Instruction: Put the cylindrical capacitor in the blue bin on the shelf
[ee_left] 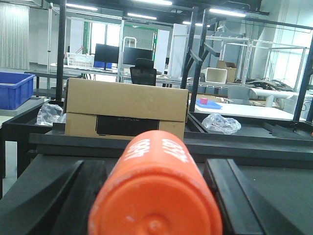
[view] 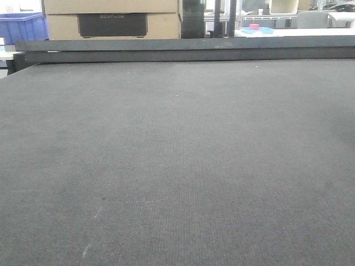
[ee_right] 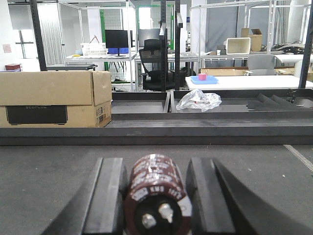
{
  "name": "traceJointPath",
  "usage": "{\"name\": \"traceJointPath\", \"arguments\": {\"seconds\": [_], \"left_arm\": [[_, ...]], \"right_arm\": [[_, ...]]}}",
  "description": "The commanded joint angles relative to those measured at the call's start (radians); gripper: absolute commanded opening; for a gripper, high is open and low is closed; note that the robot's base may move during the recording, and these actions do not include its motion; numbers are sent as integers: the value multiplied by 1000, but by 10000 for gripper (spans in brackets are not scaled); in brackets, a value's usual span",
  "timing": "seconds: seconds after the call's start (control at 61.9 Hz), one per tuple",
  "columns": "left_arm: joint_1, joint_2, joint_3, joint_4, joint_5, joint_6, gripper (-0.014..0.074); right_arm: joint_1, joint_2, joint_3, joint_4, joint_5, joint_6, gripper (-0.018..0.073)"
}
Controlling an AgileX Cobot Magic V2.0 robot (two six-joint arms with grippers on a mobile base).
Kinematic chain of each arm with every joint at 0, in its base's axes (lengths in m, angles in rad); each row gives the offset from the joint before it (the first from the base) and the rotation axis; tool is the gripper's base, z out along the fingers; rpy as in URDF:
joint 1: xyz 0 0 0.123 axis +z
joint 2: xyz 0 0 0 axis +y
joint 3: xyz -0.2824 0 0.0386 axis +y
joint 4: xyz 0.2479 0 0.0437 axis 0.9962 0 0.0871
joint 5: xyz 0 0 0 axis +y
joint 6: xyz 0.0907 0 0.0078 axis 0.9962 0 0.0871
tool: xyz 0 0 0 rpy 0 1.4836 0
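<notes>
In the left wrist view my left gripper is shut on an orange cylinder with white "4680" print, its flat end facing the camera. In the right wrist view my right gripper is shut on a dark brown cylindrical capacitor with two screw terminals on its near end. Both grippers sit low over the dark grey table mat. Neither gripper shows in the front view. A blue bin stands far left beyond the table and also shows in the front view. Metal-framed racks are in view beyond the table.
A cardboard box stands behind the table's raised black back edge; it also shows in the right wrist view. A crumpled clear bag lies in a black tray beyond. Desks, chairs and racks fill the background.
</notes>
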Motion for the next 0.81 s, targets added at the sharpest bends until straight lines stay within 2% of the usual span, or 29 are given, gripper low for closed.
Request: {"name": "traceJointPath", "arguments": {"seconds": [0.0,0.791], "left_arm": [[-6,-5,-2,-7,-22,-2,-111],[-6,-5,-2,-7,-22,-2,-111]], "right_arm": [[2,-4,0,-9,-24,-4,-165],[2,-4,0,-9,-24,-4,-165]]}}
